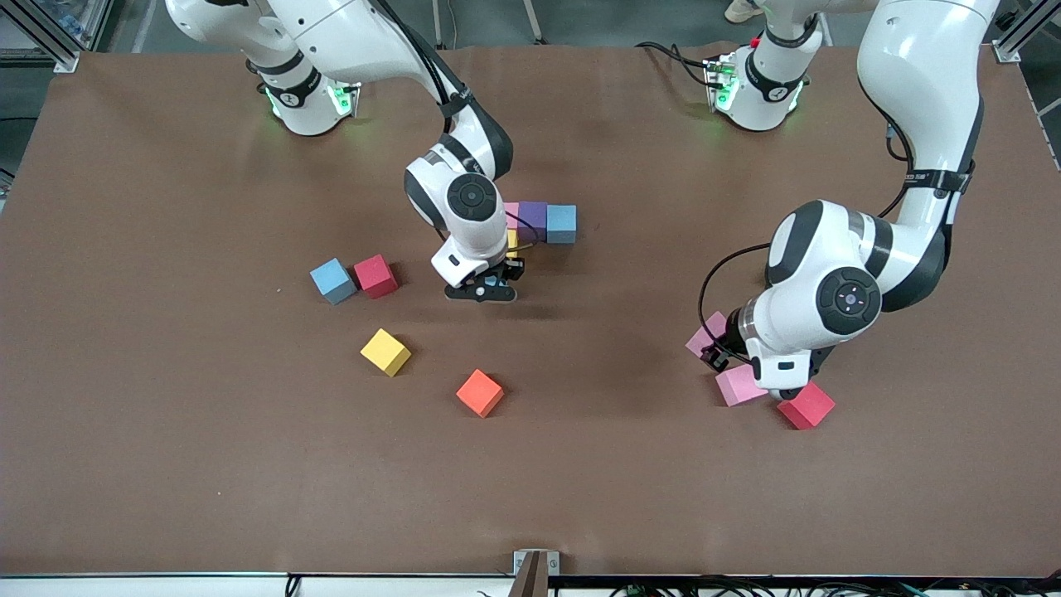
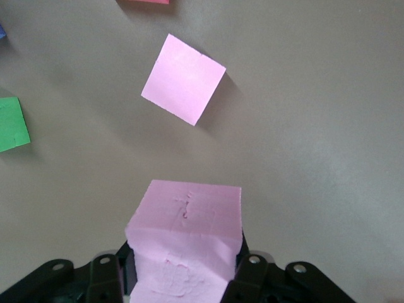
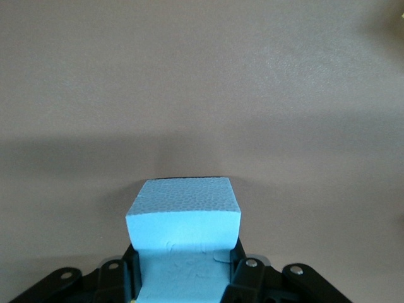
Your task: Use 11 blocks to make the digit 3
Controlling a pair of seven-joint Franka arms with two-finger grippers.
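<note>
A started figure lies mid-table: a pink (image 1: 511, 212), purple (image 1: 532, 220) and blue (image 1: 561, 224) cube in a row, with a yellow cube (image 1: 512, 242) touching the pink one, partly hidden by the right arm. My right gripper (image 1: 483, 288) is shut on a light blue cube (image 3: 183, 218), low over the mat beside the yellow cube. My left gripper (image 1: 719, 352) is shut on a pink cube (image 2: 186, 218) toward the left arm's end. Another pink cube (image 1: 740, 385) and a red one (image 1: 806, 405) lie beside it. A green cube (image 2: 12, 124) shows only in the left wrist view.
Loose toward the right arm's end are a blue cube (image 1: 332, 280) touching a red one (image 1: 375, 275), and a yellow cube (image 1: 385, 351) nearer the camera. An orange cube (image 1: 479, 392) lies nearer the camera than the right gripper.
</note>
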